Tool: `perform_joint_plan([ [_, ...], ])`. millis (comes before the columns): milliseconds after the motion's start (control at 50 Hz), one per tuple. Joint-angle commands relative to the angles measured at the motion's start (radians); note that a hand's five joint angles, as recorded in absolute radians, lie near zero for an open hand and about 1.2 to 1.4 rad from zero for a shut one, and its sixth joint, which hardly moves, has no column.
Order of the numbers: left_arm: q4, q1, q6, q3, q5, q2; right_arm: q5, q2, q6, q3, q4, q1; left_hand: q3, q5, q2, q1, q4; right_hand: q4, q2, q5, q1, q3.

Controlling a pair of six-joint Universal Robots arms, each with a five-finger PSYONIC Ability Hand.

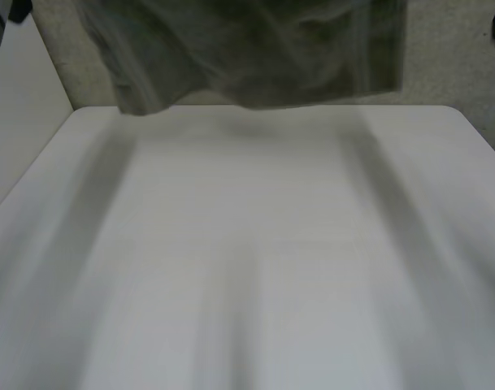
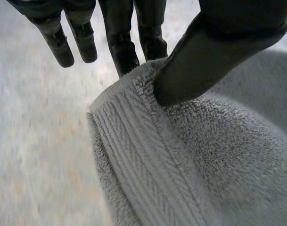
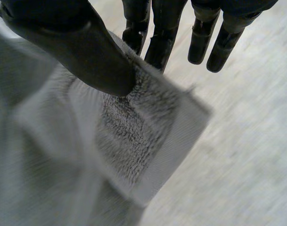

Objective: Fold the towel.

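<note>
In the head view the towel [image 1: 247, 53] hangs across the top of the frame, from upper left to upper right, streaked with blur. Its lower edge sags lowest at the upper left, level with the far edge of the table [image 1: 255, 268]. Blur makes it hard to tell whether cloth and table touch there. The white tabletop takes up the middle and lower frame. Speckled wall [image 1: 450, 57] shows past its far edge at the upper right.

In the left wrist view the left hand [image 2: 209, 52] is clamped on the towel [image 2: 223, 160]. Its thumb [image 2: 181, 80] presses the pile just beside the ribbed hem [image 2: 143, 155], against the fingers [image 2: 120, 47] behind the cloth. The hand's other fingers stand straight and clear of the towel.

In the right wrist view the right hand [image 3: 77, 42] pinches the towel [image 3: 124, 132] too, near a corner [image 3: 197, 113]. Its thumb [image 3: 105, 75] bears down on the fluffy face, with fingers [image 3: 159, 44] backing the cloth. The remaining fingers point out beyond the towel's edge, touching nothing. The corner juts past the thumb tip, its flat woven border turned outward.
</note>
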Motion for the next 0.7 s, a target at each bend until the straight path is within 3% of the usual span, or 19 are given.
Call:
perform_joint_plan([
  [20, 0.112, 0.076, -0.006, -0.39, 0.066, 0.024, -0.124, -0.007, -0.05, 0.255, 0.056, 0.002, -0.058, 0.06, 0.059, 0.086, -0.066, -0.076, 0.082, 0.054, 0.06, -0.053],
  [140, 0.241, 0.087, 0.014, -0.633, 0.166, 0.018, -0.161, -0.012, -0.167, 0.477, 0.059, -0.015, -0.058, 0.06, 0.059, 0.086, -0.066, -0.076, 0.082, 0.054, 0.06, -0.053],
  [180, 0.332, 0.087, 0.065, -0.774, 0.207, 0.005, -0.164, -0.003, -0.195, 0.529, 0.058, -0.023, -0.058, 0.06, 0.059, 0.086, -0.066, -0.076, 0.082, 0.054, 0.06, -0.053],
  [280, 0.392, 0.093, 0.187, -0.94, 0.224, -0.007, -0.19, 0.014, -0.335, 0.71, 0.076, -0.053, -0.058, 0.06, 0.059, 0.086, -0.066, -0.076, 0.082, 0.054, 0.06, -0.053],
  [360, 0.369, 0.116, 0.283, -1.069, 0.227, 0.037, -0.215, -0.004, -0.409, 0.781, 0.098, -0.072, -0.058, 0.06, 0.059, 0.086, -0.066, -0.076, 0.082, 0.054, 0.06, -0.053],
  [400, 0.354, 0.127, 0.304, -1.104, 0.227, 0.082, -0.241, -0.1, -0.434, 0.813, 0.177, -0.105, -0.058, 0.06, 0.059, 0.086, -0.066, -0.076, 0.082, 0.054, 0.06, -0.053],
  [560, 0.199, 0.173, 0.315, -1.216, 0.256, 0.345, -0.333, -0.338, -0.426, 0.772, 0.426, -0.251, -0.058, 0.06, 0.059, 0.086, -0.066, -0.076, 0.082, 0.054, 0.06, -0.053],
  [700, 0.099, 0.182, 0.317, -1.236, 0.29, 0.496, -0.379, -0.402, -0.432, 0.672, 0.541, -0.351, -0.058, 0.06, 0.059, 0.086, -0.066, -0.076, 0.082, 0.054, 0.06, -0.053],
])
